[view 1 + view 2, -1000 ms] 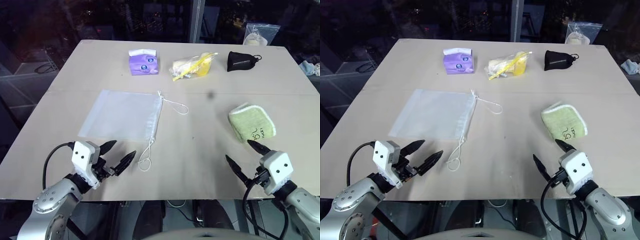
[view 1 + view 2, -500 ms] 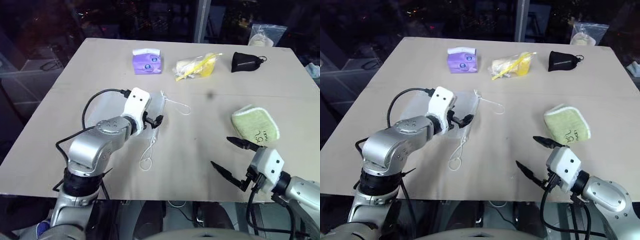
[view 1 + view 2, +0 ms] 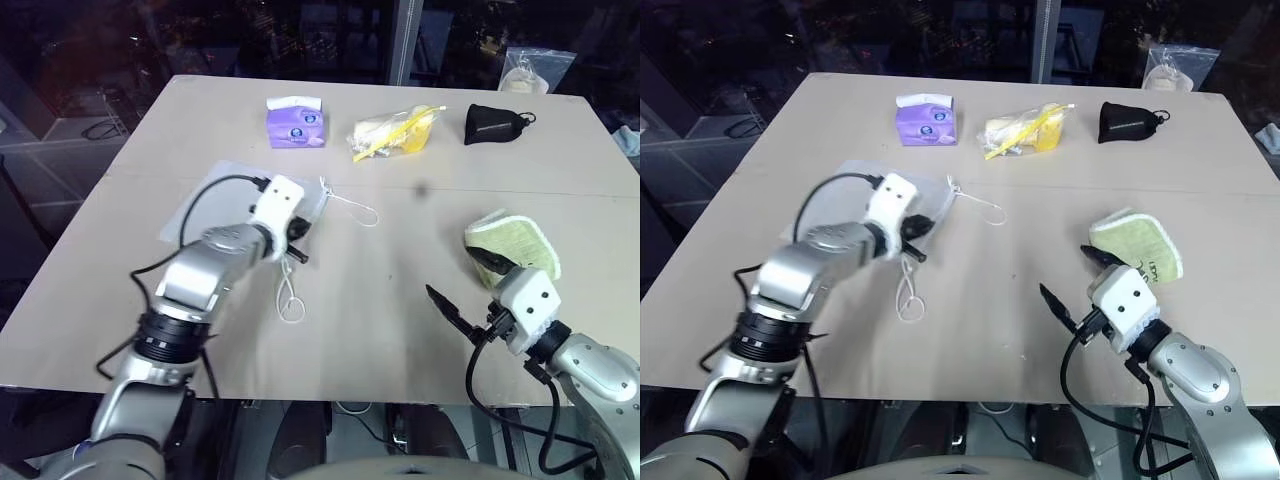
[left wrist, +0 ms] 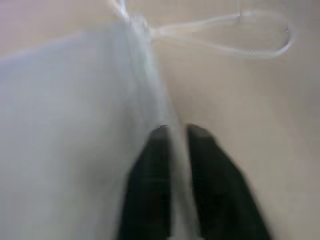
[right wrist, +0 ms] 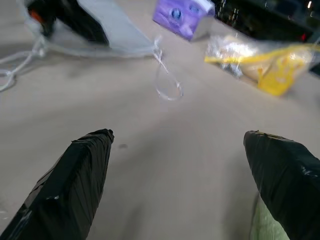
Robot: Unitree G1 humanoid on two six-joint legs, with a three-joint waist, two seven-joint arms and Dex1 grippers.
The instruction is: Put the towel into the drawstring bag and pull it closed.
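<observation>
Left end effector [image 4: 174,131] pinches the drawstring bag [image 4: 65,115] on a tan table [image 3: 400,290].

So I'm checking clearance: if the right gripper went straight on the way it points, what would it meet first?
Probably bare table, then the bag's cord loop. The right gripper points over open tabletop towards it, though depth is unclear.

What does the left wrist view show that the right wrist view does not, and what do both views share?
The left wrist view alone shows a close view of the left end effector shut on the mouth edge of the drawstring bag.

The right wrist view alone shows the open right end effector, a purple packet, a yellow packet and a corner of the towel.

Both show the left end effector, the bag, its cord loop and the table.
</observation>
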